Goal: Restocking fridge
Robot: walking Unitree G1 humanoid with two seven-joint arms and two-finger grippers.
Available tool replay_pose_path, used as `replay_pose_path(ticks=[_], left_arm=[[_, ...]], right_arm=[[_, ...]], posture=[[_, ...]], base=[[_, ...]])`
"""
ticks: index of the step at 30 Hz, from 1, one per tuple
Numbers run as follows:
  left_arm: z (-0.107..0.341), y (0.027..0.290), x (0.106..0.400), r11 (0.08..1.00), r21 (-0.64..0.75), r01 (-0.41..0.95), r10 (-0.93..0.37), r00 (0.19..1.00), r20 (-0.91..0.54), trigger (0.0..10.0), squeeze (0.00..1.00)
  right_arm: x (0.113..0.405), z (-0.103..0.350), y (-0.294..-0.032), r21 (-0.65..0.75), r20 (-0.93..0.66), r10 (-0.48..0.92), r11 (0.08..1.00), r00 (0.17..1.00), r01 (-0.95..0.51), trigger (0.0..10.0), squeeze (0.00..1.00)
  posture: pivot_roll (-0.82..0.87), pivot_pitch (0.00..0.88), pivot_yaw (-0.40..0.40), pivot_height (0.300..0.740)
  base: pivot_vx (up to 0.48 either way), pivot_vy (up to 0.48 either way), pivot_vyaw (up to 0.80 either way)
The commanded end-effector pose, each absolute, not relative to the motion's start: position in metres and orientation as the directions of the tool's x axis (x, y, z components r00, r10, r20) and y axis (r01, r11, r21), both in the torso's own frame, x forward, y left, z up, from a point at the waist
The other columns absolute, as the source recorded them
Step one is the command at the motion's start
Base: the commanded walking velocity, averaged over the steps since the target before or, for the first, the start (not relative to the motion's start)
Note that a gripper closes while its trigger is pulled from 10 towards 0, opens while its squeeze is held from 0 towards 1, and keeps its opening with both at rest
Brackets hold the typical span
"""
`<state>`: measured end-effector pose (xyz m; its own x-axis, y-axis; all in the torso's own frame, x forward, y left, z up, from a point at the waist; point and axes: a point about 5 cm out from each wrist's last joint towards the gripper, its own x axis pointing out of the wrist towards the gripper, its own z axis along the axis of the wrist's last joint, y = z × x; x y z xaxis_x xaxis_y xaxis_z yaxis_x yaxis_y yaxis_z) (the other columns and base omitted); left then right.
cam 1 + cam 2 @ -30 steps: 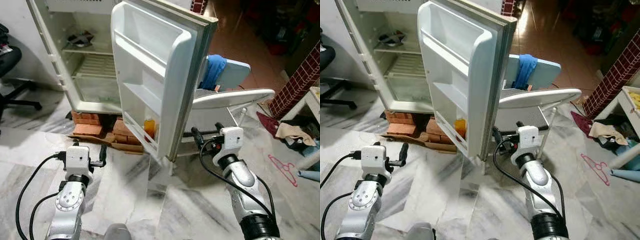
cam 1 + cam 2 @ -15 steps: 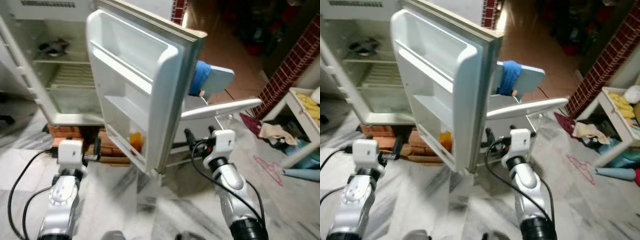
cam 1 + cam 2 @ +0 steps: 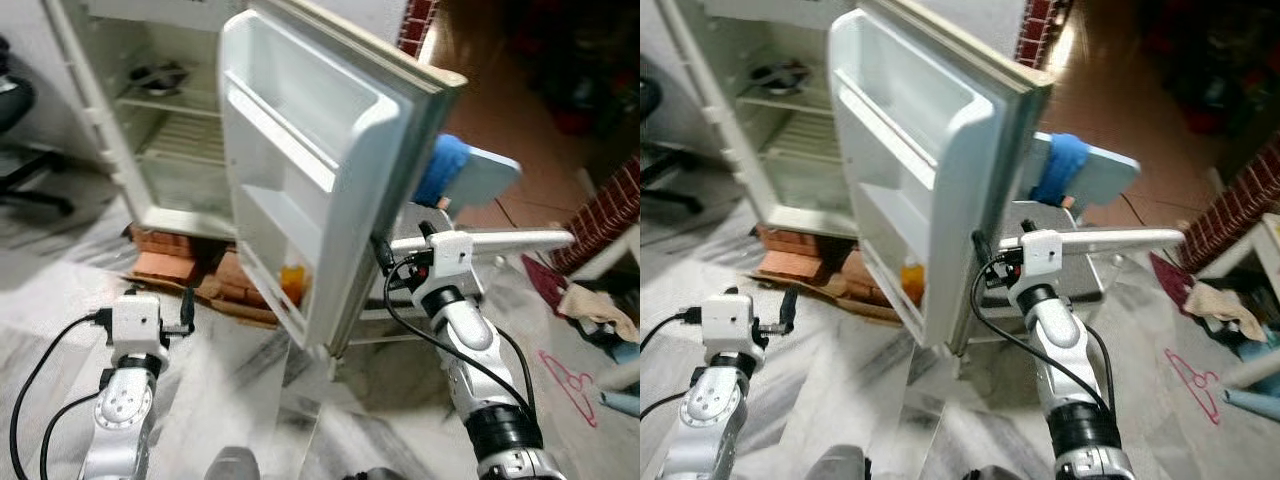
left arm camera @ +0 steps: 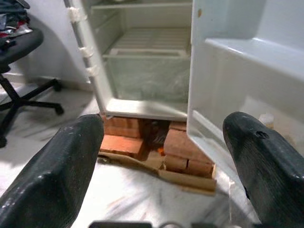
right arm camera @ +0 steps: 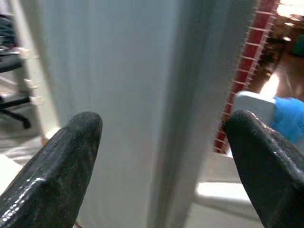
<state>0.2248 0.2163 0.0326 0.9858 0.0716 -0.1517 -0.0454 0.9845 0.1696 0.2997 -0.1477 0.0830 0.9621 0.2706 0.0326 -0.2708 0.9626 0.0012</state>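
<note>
Right pincer [image 3: 985,262] now closer — gaping, empty, at fridge door [image 3: 940,170] edge | left pincer [image 3: 186,312] gaping, empty | chair [image 3: 480,180] behind

Glossy white plastic fridge door [image 3: 300,170], polished veined marble floor [image 3: 250,380].

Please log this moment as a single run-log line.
fridge door: open | right gripper: open, at door's outer edge | left gripper: open, low | orange bottle: bottom door shelf

The fridge [image 3: 150,130] is cut off at the top edge, and its open door [image 3: 320,170] hides the right part of its interior. The orange bottle [image 3: 291,282] in the door's lowest shelf is too small to identify, and the right wrist view is blurred.
</note>
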Motion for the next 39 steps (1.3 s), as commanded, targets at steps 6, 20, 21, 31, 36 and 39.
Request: replay_pose_path(ticks=[6, 20, 21, 31, 36, 39], left_arm=[[0.041, 0.209, 0.228, 0.98, 0.195, -0.029, 0.049, 0.994, -0.099, 10.0, 0.0], [0.039, 0.208, 0.225, 0.983, 0.178, -0.035, 0.056, 0.992, -0.112, 10.0, 0.0], [0.039, 0.208, 0.225, 0.984, 0.177, -0.033, 0.054, 0.992, -0.114, 10.0, 0.0], [0.037, 0.21, 0.225, 0.985, 0.17, -0.035, 0.058, 0.99, -0.132, 10.0, 0.0], [0.037, 0.21, 0.227, 0.985, 0.168, -0.03, 0.054, 0.989, -0.138, 10.0, 0.0], [0.037, 0.21, 0.228, 0.986, 0.167, -0.027, 0.051, 0.989, -0.139, 10.0, 0.0]], right_arm=[[0.315, 0.089, -0.149, -0.037, 0.045, 0.223, 0.974, 0.974, -0.222, 10.0, 0.0], [0.297, 0.066, -0.159, 0.09, -0.03, 0.261, 0.962, 0.965, -0.257, 10.0, 0.0], [0.288, 0.057, -0.157, 0.131, -0.077, 0.341, 0.935, 0.937, -0.329, 10.0, 0.0], [0.295, 0.065, -0.211, 0.02, -0.103, 0.202, 0.979, 0.974, -0.201, 10.0, 0.0], [0.307, 0.082, -0.214, 0.032, -0.042, 0.182, 0.983, 0.982, -0.18, 10.0, 0.0], [0.318, 0.09, -0.211, 0.058, -0.023, 0.18, 0.982, 0.983, -0.179, 10.0, 0.0]], posture=[[0.14, 0.0, -0.104, 0.74], [0.13, 0.0, -0.102, 0.74], [0.12, 0.0, -0.1, 0.74], [0.12, 0.0, -0.096, 0.74], [0.12, 0.0, -0.091, 0.74], [0.12, 0.0, -0.086, 0.74]], base=[[0.0, 0.0, 0.65], [0.0, 0.0, 0.1], [0.0, 0.0, 0.0], [0.0, 0.0, 0.0], [0.0, 0.0, 0.0], [0.0, 0.0, 0.0]])
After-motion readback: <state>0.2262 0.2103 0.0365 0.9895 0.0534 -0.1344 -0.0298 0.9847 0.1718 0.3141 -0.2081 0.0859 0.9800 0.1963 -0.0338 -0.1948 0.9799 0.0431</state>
